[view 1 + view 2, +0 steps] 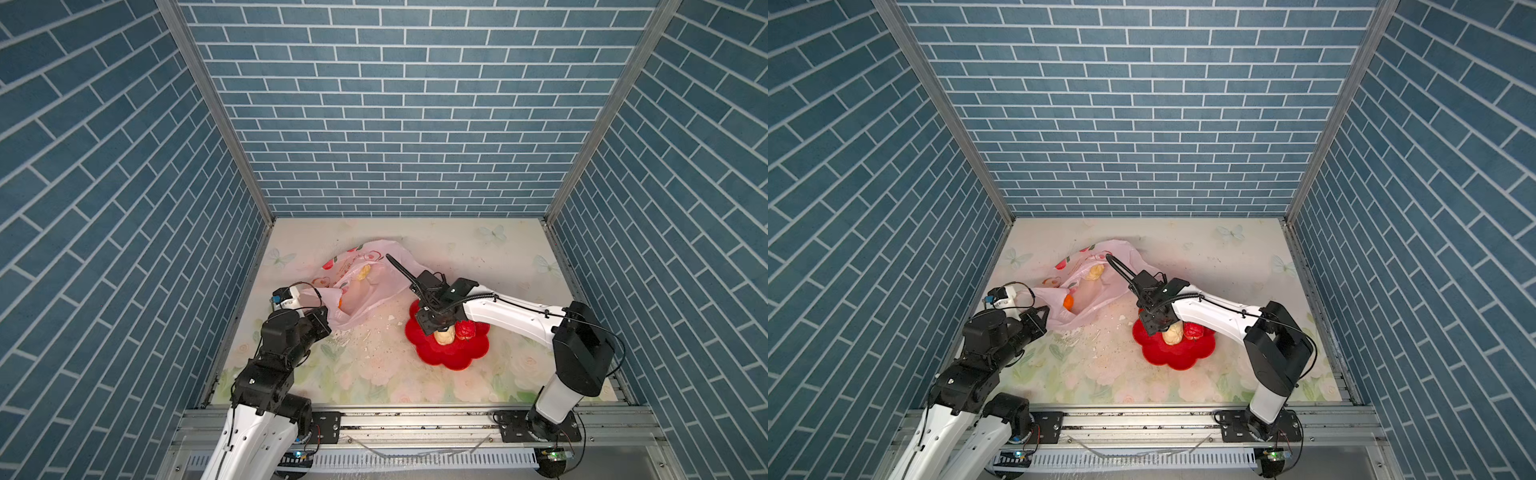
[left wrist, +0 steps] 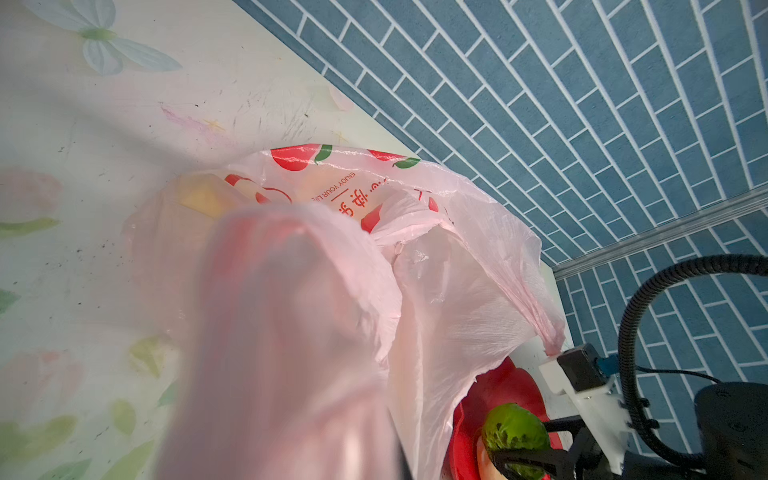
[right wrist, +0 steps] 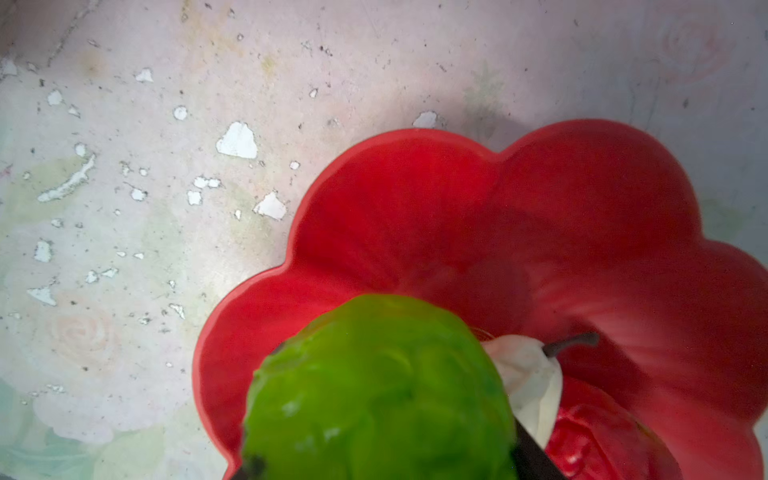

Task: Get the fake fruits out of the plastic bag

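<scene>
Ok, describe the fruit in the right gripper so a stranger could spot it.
Find the red flower-shaped bowl right of the pink bag; the right gripper hangs over it. It grips a bright green bumpy fruit, unlike the cream fruit and red fruit lying in the bowl.

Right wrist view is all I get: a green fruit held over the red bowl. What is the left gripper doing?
Observer: The left gripper is shut on the near edge of the plastic bag.
Operator: Once I drop this green fruit, what is left in there?
Observer: An orange fruit lies just inside the mouth, close to the left gripper.
Operator: Anything else?
Observer: A cream bumpy fruit lies farther back in the bag. I cannot tell if there are more.
</scene>
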Robot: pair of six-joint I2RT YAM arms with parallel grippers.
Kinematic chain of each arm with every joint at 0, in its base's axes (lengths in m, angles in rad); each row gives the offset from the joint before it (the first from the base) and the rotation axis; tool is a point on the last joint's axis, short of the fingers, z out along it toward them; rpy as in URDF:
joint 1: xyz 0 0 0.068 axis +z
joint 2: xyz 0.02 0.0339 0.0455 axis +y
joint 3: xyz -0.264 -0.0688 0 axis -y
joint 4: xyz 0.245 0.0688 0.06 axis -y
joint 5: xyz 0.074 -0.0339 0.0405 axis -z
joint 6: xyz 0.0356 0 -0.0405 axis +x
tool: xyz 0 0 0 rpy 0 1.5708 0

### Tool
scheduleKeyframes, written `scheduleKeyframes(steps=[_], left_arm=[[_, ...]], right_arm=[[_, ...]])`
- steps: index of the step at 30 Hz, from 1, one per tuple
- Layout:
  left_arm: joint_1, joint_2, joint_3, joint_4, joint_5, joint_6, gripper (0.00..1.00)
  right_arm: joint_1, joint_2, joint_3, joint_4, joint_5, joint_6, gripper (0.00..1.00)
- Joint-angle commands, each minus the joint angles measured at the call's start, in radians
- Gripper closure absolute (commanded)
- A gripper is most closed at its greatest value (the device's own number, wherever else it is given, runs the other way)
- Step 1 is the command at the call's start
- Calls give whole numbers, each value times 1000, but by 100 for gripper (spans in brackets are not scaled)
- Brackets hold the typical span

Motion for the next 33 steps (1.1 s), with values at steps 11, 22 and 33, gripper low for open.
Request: scheduleKeyframes(steps=[11,22,33], left_arm=[[-4,5,-9,-18,-12,15,100],[-4,9,-1,-19,-17,23,99],[-4,-5,-1,-29,-21,23,100]], right_arm=[[-14,68,-17,43,-27,-34,68],[-17,101,-23,64,-28,-27,50],[-18,94,-25,65,-20,-22,36]])
